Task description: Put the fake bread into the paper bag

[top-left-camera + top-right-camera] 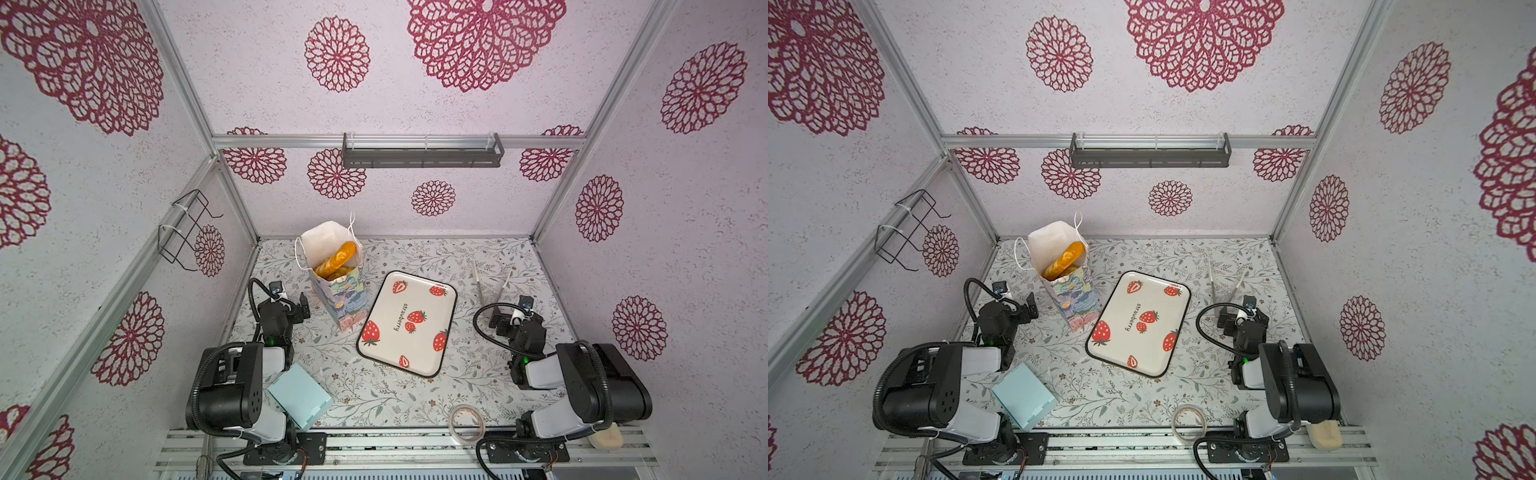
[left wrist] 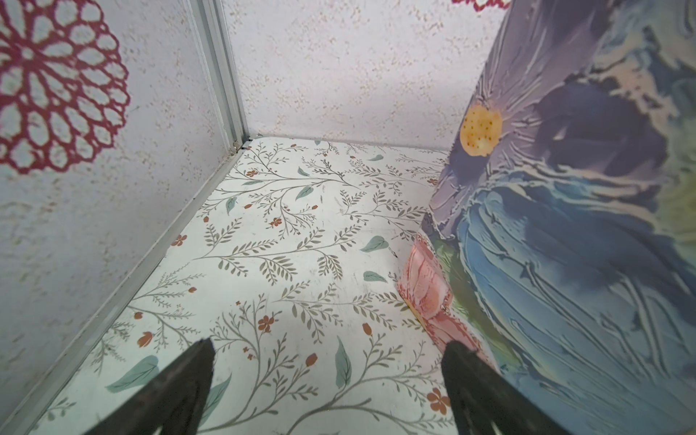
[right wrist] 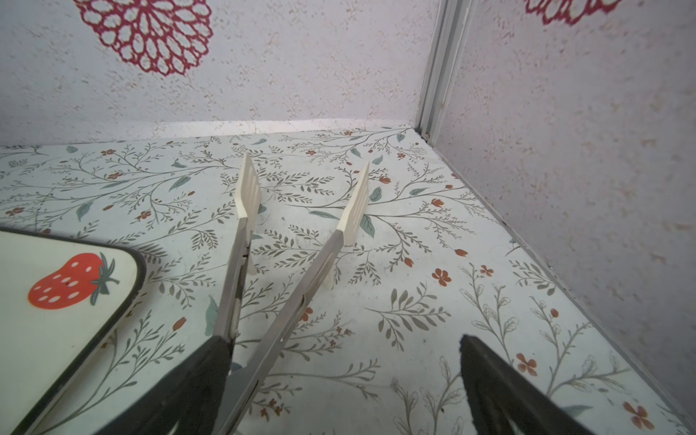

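The paper bag (image 1: 341, 300) (image 1: 1074, 300) stands upright at the back left, painted flowers outside, white inside. Golden fake bread (image 1: 338, 258) (image 1: 1065, 258) pokes up inside its open mouth, a long loaf uppermost. My left gripper (image 1: 293, 306) (image 1: 1020, 308) is low beside the bag's left side and open; in the left wrist view the left gripper (image 2: 327, 346) holds nothing, and one finger is close to the bag (image 2: 565, 233). My right gripper (image 1: 505, 322) (image 3: 342, 341) is open at the right. White-tipped metal tongs (image 1: 490, 282) (image 3: 327, 251) lie on the table, passing one of its fingers.
A strawberry tray (image 1: 424, 361) (image 1: 1154, 355) (image 3: 56, 339) with nothing on it lies mid-table. A light blue box (image 1: 299, 395) sits by the left arm's base. A tape roll (image 1: 467, 424) and a beige block (image 1: 606, 438) are at the front right. Walls enclose three sides.
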Available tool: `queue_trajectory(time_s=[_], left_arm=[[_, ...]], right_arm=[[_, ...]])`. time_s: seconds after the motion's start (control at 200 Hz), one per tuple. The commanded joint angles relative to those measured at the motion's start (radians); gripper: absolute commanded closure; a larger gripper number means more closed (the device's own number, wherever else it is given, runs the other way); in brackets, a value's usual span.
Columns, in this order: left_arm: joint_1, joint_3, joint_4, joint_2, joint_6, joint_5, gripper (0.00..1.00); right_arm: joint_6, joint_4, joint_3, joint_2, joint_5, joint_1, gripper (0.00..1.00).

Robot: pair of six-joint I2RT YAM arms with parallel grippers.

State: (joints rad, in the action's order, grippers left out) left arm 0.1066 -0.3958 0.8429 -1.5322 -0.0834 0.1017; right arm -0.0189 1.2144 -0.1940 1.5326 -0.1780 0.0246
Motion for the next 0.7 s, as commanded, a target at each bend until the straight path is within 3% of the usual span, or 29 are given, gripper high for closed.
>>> queue_trajectory(time_s=[0.0, 0.415, 0.695], left_arm=[[0.038, -0.040, -0.025, -0.002, -0.028, -0.050, 0.03], [0.048, -0.041, -0.035, -0.001, -0.044, -0.059, 0.03], [0.046, -0.042, -0.035, -0.001, -0.044, -0.058, 0.03]], right_arm=[[0.023, 0.100, -0.002, 0.004, 0.043, -0.004, 0.02], [0.022, -0.035, -0.069, 0.001, 0.043, -0.003, 0.01], [0.023, -0.024, -0.063, -0.002, 0.037, -0.003, 0.01]])
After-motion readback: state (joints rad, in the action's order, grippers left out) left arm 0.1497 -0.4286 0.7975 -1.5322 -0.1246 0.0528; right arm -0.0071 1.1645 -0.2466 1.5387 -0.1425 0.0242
